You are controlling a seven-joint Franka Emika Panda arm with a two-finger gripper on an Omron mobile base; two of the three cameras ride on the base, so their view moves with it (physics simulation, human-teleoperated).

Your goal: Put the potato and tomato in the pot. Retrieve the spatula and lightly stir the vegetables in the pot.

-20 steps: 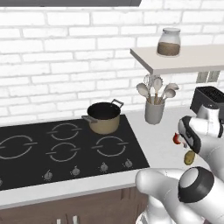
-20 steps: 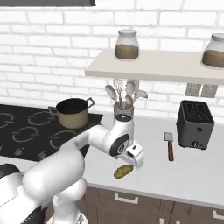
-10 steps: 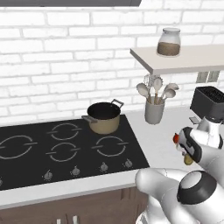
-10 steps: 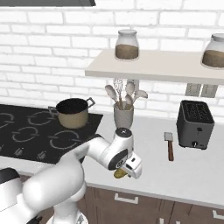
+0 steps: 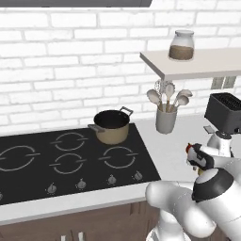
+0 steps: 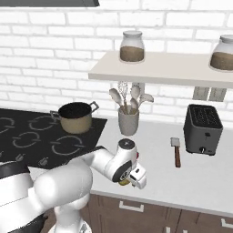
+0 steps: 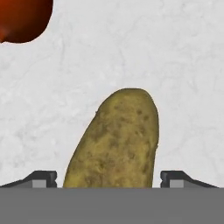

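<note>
White arm bent low over the light grey counter (image 6: 200, 177), hand at the front edge. Tan pot with dark inside (image 6: 75, 117) sits on the black cooktop (image 6: 32, 136). Grey utensil cup (image 6: 128, 122) beside it; spatula with brown handle (image 6: 175, 152) lies near the black toaster (image 6: 203, 129).

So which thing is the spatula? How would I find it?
Look at the white counter right of the black stove, under the shelf with jars. In front of the black toaster lies the spatula, flat, with a grey blade and brown handle. The other utensils stand upright in the grey cup.
</note>
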